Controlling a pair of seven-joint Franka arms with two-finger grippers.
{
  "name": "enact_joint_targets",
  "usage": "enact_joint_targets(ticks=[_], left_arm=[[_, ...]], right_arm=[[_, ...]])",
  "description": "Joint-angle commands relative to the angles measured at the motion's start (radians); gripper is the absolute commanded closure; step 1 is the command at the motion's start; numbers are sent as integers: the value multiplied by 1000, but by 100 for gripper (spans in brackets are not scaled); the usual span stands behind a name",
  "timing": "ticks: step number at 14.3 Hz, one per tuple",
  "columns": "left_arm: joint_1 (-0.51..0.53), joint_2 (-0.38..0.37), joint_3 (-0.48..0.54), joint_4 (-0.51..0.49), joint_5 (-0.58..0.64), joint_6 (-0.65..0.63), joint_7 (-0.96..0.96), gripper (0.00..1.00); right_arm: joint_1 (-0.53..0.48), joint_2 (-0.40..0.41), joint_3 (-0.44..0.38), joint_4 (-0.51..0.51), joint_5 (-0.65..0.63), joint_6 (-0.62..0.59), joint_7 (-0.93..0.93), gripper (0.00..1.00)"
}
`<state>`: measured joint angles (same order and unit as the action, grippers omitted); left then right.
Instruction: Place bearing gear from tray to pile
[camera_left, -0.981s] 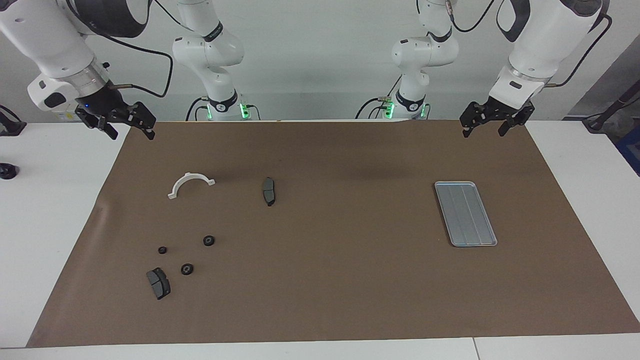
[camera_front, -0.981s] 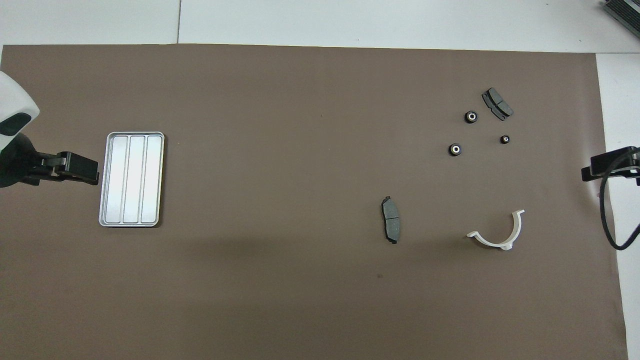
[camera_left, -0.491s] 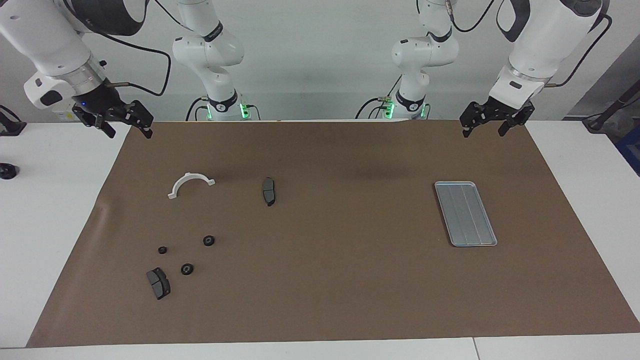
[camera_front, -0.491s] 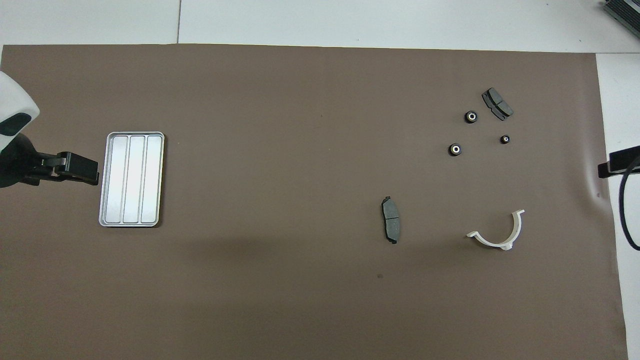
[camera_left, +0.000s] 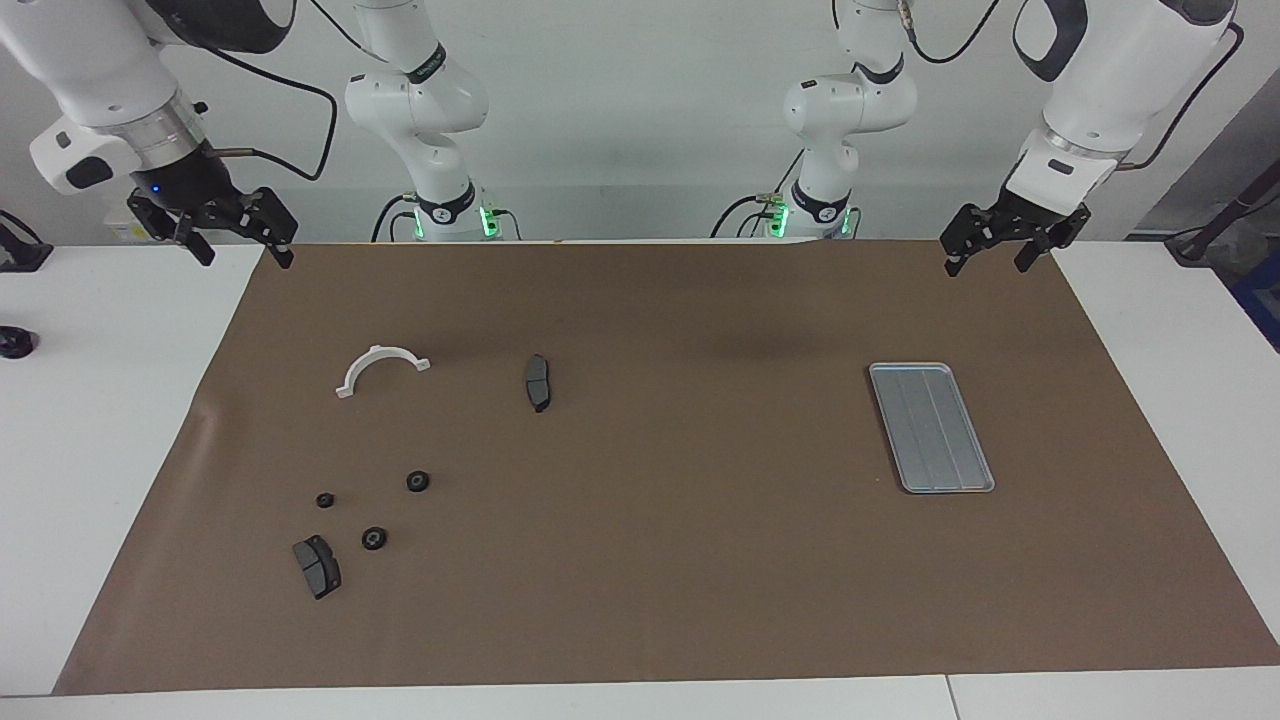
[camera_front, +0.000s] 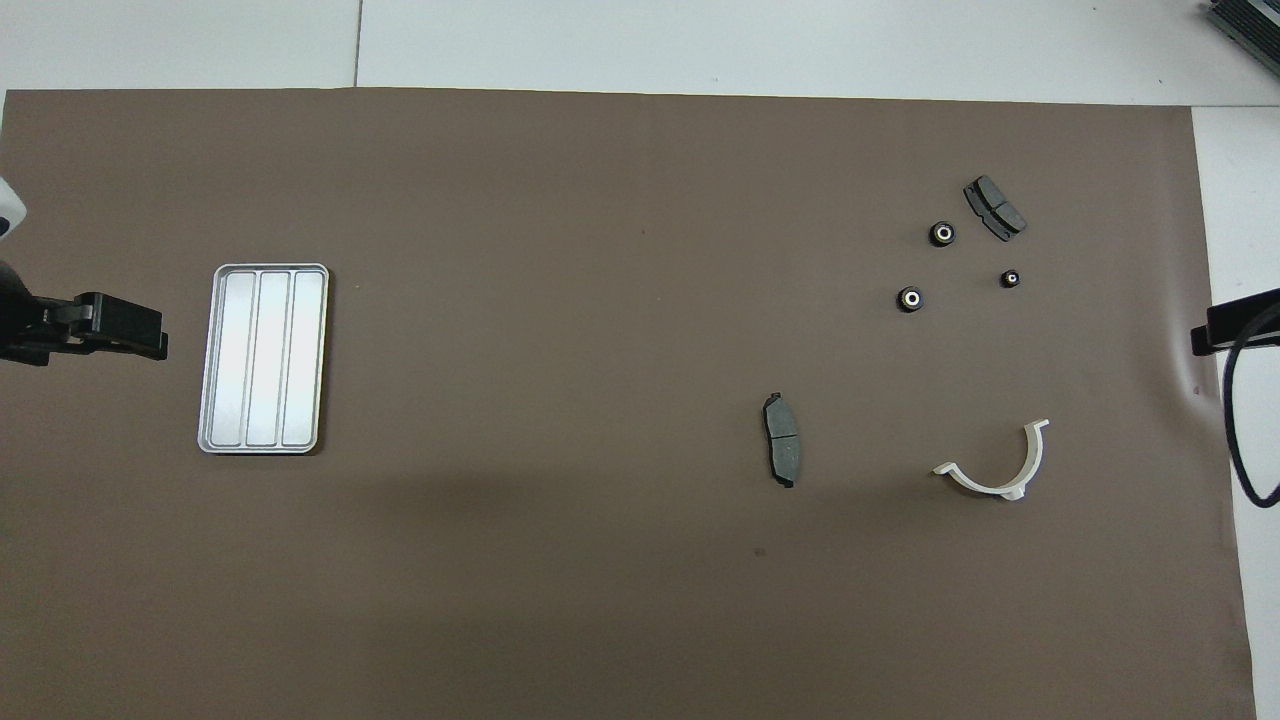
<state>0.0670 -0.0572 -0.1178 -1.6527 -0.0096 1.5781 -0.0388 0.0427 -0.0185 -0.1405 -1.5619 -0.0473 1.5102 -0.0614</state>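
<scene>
With no gear showing in the tray (camera_left: 931, 427), three gears (camera_left: 372, 538) are lying by the pad (camera_left: 316, 566). Both grippers are hanging spread and unladen, left (camera_left: 1004, 254), right (camera_left: 233, 240). Placing hasn't begun; the gears still need gripping.

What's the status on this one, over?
Left gripper and right gripper open, empty, raised at the robots' end. Tray holds nothing. Three gears sit by the brake pad. Nothing in the way.
</scene>
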Motion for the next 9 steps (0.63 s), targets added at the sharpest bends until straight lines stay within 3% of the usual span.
enact_joint_targets(ticks=[1,9], left_arm=[[16,11,-8,50,-24,-20,2,0],[14,5,-8,44,-26,-36,2,0]], right_arm=[[29,-24,5,-10,-49,-13,-21,0],[17,-32,9,-18,-34,-10,-18,0]])
